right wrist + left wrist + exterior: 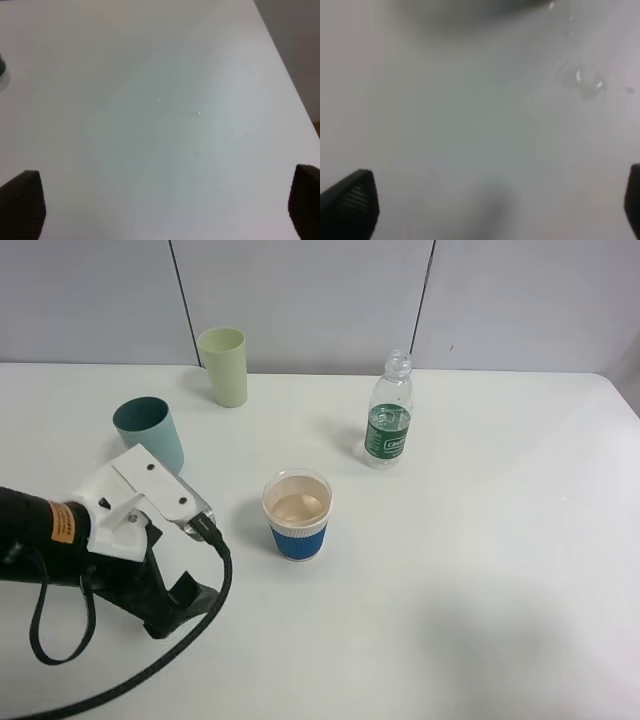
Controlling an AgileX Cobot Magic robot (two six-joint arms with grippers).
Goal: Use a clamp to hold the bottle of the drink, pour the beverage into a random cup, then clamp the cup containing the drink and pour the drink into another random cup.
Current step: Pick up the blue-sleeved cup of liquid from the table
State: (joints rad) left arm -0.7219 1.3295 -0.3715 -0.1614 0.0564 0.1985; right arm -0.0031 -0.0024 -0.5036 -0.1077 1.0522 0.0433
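A broad white surface (480, 570) fills the room's middle, its far edge set against a grey panelled wall.

The left arm (30, 530), thick and black with an orange-and-white label, reaches in from the left edge toward the near-left part of the surface. It carries a white camera mount (140, 495) and a looping black cable (215, 570). Its jaws point down at the surface and stand wide apart, gripping nothing. From its wrist camera one ribbed fingertip (351, 204) shows at each side, with bare surface between.

The right arm is seen only through its own wrist camera. Its jaws are likewise spread wide and empty, with the dark fingertips (22, 205) far apart, over bare surface close to the right edge.

The bottle of the drink (388, 415) stands upright, right of the middle and nearer the far edge, well apart from both arms.

The teal tumbler (150, 430) stands upright toward the left edge, just behind the camera mount.

The pale green tumbler (224, 366) stands upright close to the far edge, left of the middle.

The blue-sleeved cup (298, 518) stands upright about the middle of the surface, near the left jaws but apart from them. What looks like pale beige-brown liquid (298, 508) lies low inside it.

Small droplets (585, 82) lie on the surface under the left arm, and a few more droplets (199, 114) under the right.
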